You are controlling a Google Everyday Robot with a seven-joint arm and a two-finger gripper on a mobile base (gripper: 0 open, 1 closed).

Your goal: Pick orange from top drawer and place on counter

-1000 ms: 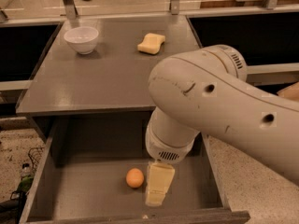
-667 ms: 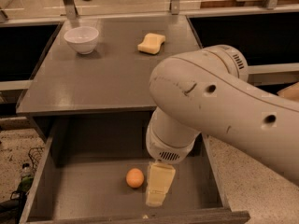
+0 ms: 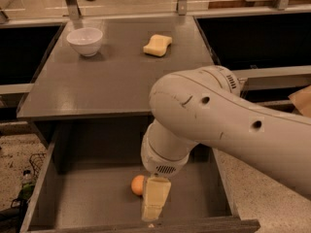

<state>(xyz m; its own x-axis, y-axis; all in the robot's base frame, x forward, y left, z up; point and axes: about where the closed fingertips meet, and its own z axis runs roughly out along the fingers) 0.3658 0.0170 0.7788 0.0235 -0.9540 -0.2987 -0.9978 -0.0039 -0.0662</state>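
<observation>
Gripper (image 3: 155,200) was seen low in the top drawer (image 3: 87,198), near its front. Whether it was open or closed couldn't be told. It had been shifted left vs. approx. 1 s earlier. The orange (image 3: 138,184), unmoved on the drawer floor, was now just beside its left edge and partly hidden. A grasp was judged close but not yet made. Beyond, the counter (image 3: 116,76) was seen w/ a bowl (image 3: 85,40) & sponge (image 3: 157,44) at its far end.
</observation>
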